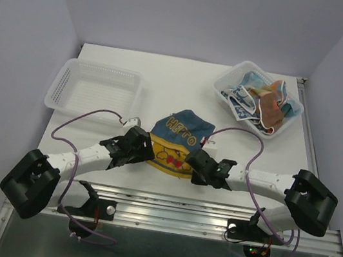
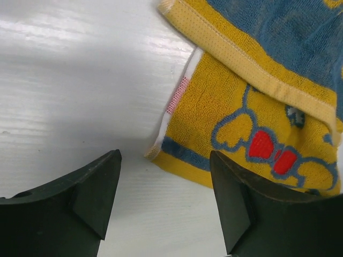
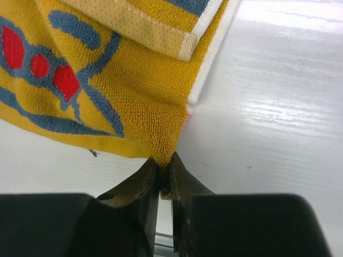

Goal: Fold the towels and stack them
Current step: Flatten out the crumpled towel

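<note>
Towel (image 1: 175, 145) on worktop (image 1: 166, 82), between both arms. Folding step starting. Right end effector (image 3: 163, 161) pinching one near corner; left end effector (image 2: 164, 168) spread beside other corner. Next: close there, lift together.

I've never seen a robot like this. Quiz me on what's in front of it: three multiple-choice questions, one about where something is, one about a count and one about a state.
1. Where do the waiting towels lie?
A. In the far-right basket
B. Under the left arm
C. On the floor

2. How many white baskets stand on the table?
A. One
B. Two
C. Four

3. What is the right gripper doing?
A. Gaping wide in mid-air
B. Pinching a corner of the yellow towel
C. Reaching into a basket

Answers:
1 A: crumpled cloths fill that basket.
2 B: the far-left basket, bare inside, plus the far-right one.
3 B: the right wrist view shows its jaws closed on the cloth's corner.
</note>
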Robot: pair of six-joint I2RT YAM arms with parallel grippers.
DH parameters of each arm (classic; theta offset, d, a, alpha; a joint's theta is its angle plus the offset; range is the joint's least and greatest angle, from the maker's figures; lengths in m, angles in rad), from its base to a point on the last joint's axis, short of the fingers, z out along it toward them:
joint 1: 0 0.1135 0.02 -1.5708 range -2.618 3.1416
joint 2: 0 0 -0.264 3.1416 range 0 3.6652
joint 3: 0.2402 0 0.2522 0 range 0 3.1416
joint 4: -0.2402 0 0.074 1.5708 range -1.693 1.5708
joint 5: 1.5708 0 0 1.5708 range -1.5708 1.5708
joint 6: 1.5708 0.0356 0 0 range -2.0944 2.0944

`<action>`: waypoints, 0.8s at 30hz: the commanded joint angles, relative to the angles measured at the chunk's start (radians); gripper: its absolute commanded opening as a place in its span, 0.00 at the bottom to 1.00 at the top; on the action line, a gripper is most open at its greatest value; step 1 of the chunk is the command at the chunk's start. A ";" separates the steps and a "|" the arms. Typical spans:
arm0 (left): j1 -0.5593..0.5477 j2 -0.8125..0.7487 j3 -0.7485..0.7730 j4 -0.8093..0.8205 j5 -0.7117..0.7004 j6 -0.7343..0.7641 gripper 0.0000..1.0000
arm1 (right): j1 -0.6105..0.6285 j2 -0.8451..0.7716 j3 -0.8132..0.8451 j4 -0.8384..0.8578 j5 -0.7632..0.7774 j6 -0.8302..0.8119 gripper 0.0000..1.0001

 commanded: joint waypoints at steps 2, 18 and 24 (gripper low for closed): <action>-0.010 0.088 0.072 -0.021 0.050 0.085 0.75 | -0.041 0.012 -0.012 0.028 -0.001 -0.054 0.16; -0.088 0.281 0.222 -0.262 -0.104 0.039 0.48 | -0.101 -0.026 -0.032 0.070 -0.034 -0.122 0.16; -0.111 0.339 0.259 -0.279 -0.124 0.039 0.31 | -0.118 -0.041 -0.035 0.087 -0.047 -0.146 0.16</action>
